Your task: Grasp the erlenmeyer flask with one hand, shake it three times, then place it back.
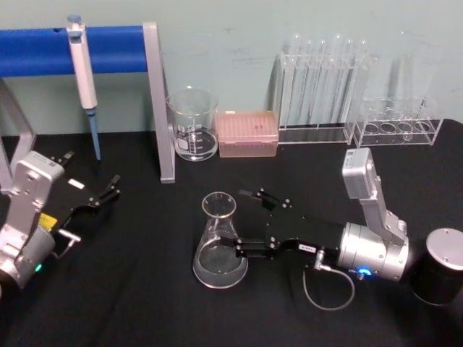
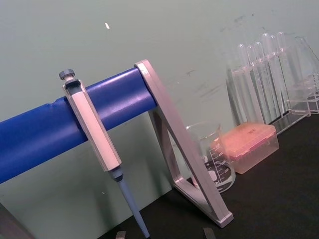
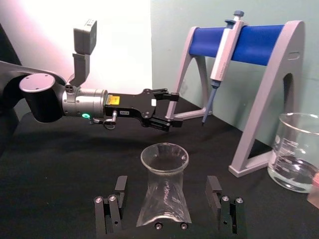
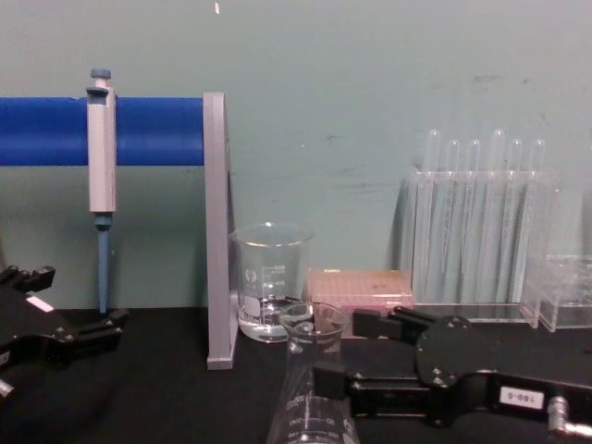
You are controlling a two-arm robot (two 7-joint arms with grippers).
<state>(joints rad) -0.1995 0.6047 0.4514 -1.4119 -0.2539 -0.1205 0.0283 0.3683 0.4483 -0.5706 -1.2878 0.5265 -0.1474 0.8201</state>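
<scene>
Flask (image 1: 217, 246): standing upright
Right gripper (image 1: 243, 221): wide, straddling flask; label (image 4: 523, 397) hard to read
Left gripper (image 1: 92, 170): wide, parked left

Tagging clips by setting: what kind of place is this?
Probably a chemistry lab bench: a pipette hangs on a blue stand, test tubes stand in a clear rack, and the open right gripper flanks an erlenmeyer flask. The left gripper sits idle at left.

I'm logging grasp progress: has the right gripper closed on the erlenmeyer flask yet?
No, the right gripper stands open, its fingers either side of the erlenmeyer flask with gaps showing.
</scene>
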